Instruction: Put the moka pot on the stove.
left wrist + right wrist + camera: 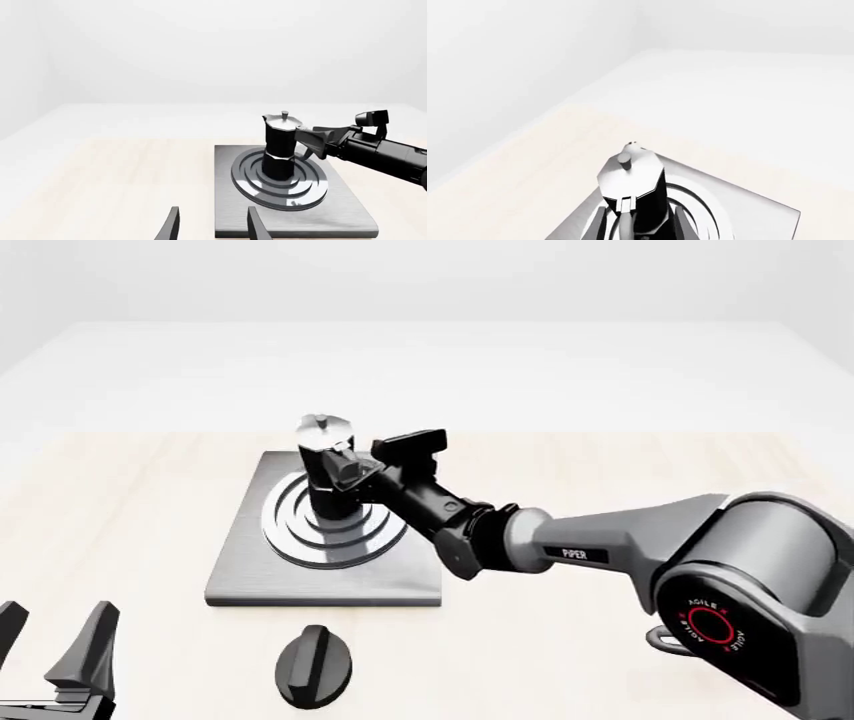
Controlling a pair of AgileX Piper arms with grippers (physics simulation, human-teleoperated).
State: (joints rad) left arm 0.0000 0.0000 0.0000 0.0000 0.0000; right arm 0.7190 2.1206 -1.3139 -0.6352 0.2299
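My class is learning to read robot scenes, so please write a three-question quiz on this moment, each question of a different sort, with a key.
1. True or false: the moka pot stands upright on the burner rings of the stove.
2. Which claw is at the pot's handle? A) left claw B) right claw C) neither
3. Fill in: the black oval knob lies on the table, just off the stove's ______ edge in the front view.

Key
1. True.
2. B; its fingers sit on either side of the handle, and the left claw is open, away from the pot.
3. Near.
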